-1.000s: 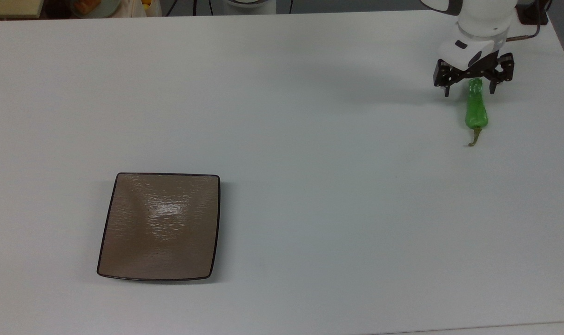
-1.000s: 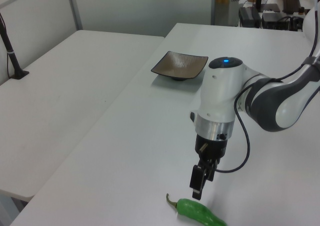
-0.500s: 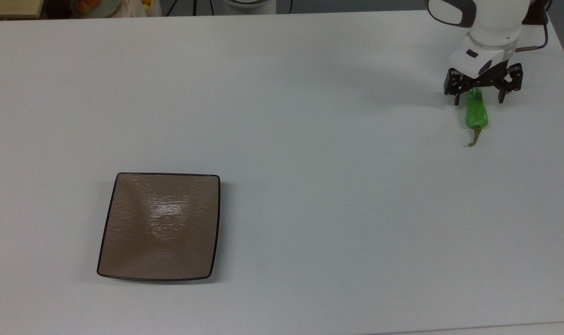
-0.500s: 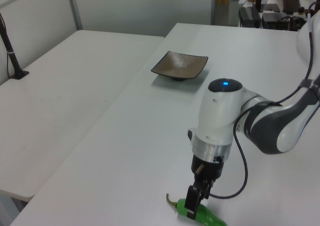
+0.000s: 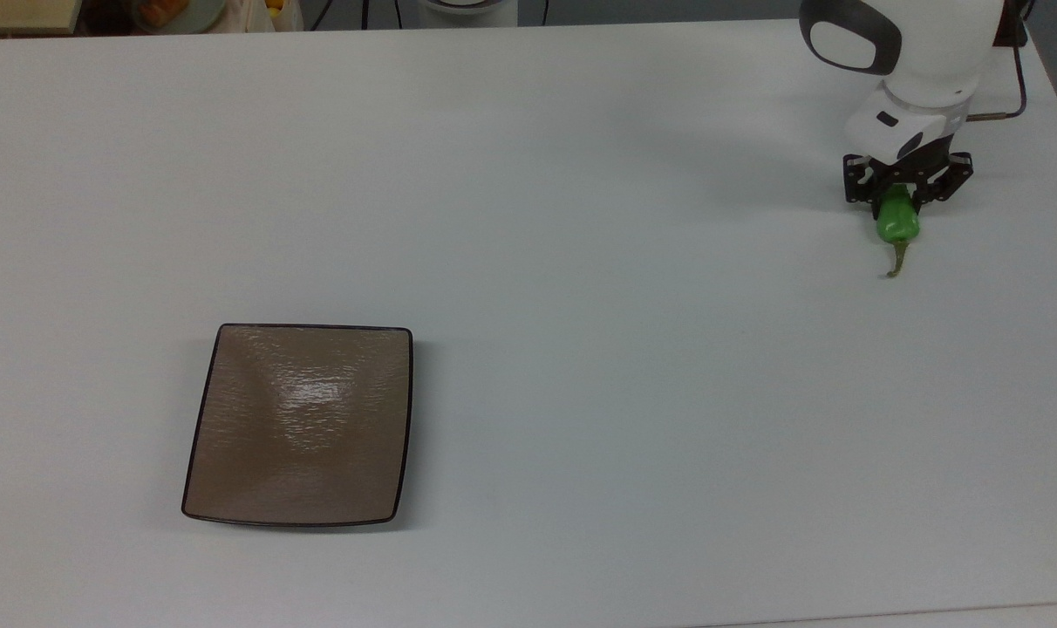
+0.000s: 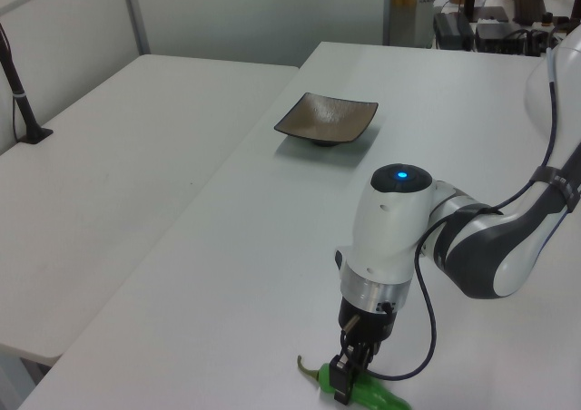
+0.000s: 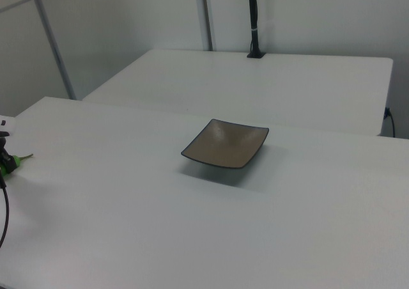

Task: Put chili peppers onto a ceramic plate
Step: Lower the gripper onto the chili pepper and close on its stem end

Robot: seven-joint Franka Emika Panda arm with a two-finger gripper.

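Black two-finger tool (image 5: pixel 900 197) down at desk level near the far right corner of the white desk (image 5: pixel 581 262) in the top view, white wrist directly above it. Fingers drawn in against both flanks of the bright green, glossy, wrinkled chili pepper (image 5: pixel 897 221); narrow gap, pepper filling it. Judged gripped, or all but; pepper apparently not yet off the desk.

Pepper's long axis running from far edge toward near edge in the top view, fingers closing across it. Thin olive-brown stem (image 5: pixel 896 260) pointing at the near edge, clear of the tool; blunt end hidden under the wrist. In the left view, tool (image 6: pixel 345 381) low over the pepper (image 6: pixel 374 396), near the bottom edge of the desk.

Square, shallow, brown-taupe ceramic plate with thin dark rim (image 5: pixel 300 425) empty, well apart from the pepper: toward the near left corner in the top view. Coming carry therefore a long diagonal across bare desk, leftward and nearer in the top view. Same plate (image 7: pixel 225 143) mid-desk in the right view, pepper (image 7: pixel 9 163) at the right view's left edge.
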